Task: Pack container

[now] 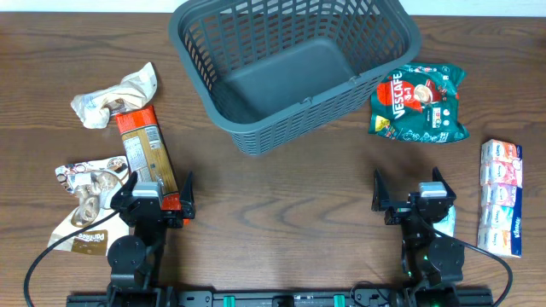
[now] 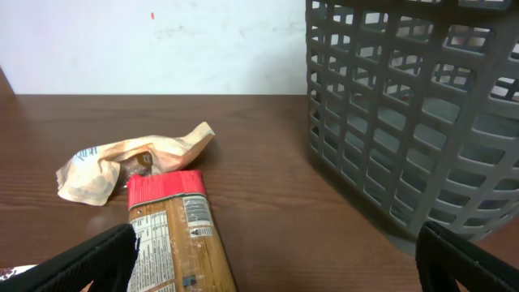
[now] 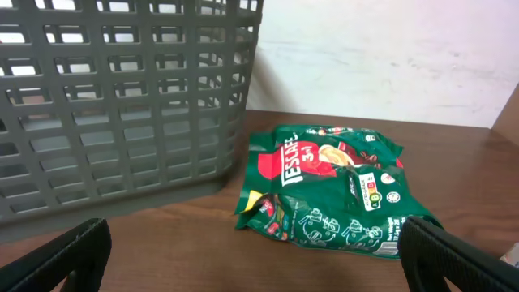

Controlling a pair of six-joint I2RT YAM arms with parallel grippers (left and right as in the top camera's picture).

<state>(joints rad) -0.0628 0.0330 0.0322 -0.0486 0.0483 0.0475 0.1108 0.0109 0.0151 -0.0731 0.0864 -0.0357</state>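
Note:
The container point(image 1: 290, 77), a large dark grey lattice basket, stands empty at the table's far middle; its slotted wall fills the right of the left wrist view point(image 2: 405, 122) and the left of the right wrist view point(image 3: 122, 105). My left gripper point(image 1: 159, 192) is open near the front edge, over the near end of a long orange packet with a red top point(image 1: 145, 158), which lies below its fingers. My right gripper point(image 1: 409, 194) is open too, holding nothing. A green Nescafe packet point(image 1: 418, 104) lies ahead of it point(image 3: 328, 191), just right of the basket.
A crumpled beige packet point(image 1: 115, 95) lies at the far left point(image 2: 134, 162). One white and brown snack packet lies at the near left. A stack of pink and blue tissue packs point(image 1: 501, 198) sits at the right edge.

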